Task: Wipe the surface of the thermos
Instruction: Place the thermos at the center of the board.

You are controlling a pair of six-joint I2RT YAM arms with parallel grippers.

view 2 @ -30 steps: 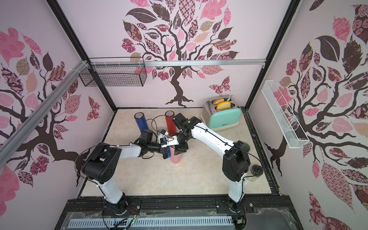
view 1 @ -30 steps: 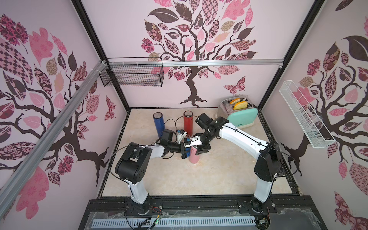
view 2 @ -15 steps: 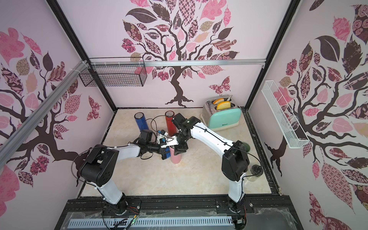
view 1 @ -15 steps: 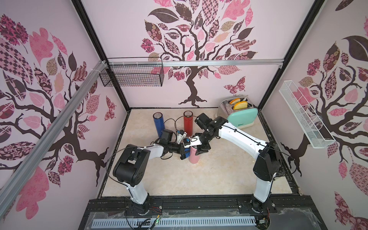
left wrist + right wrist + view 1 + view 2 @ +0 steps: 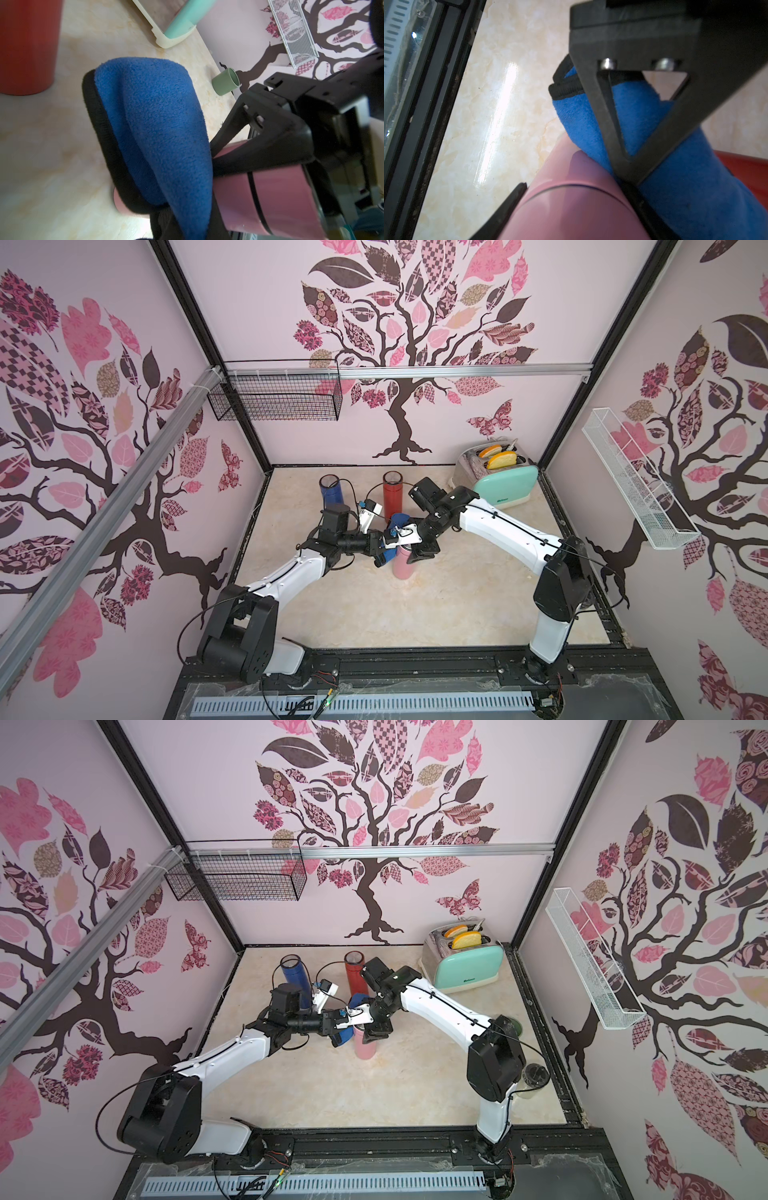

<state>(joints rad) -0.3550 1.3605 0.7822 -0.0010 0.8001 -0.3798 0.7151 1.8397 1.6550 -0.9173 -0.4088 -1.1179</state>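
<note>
Your right gripper (image 5: 575,187) is partly spread and clamped around the upper body of the pink thermos (image 5: 402,568), with one finger (image 5: 602,116) on either side of it. The thermos stands upright near the middle of the table (image 5: 374,614), in front of the red thermos (image 5: 392,497). Your left gripper (image 5: 382,553) is pinched tight on the blue cloth (image 5: 158,124). The cloth presses against the thermos's side, on the side facing the left arm, touching the near right finger.
</note>
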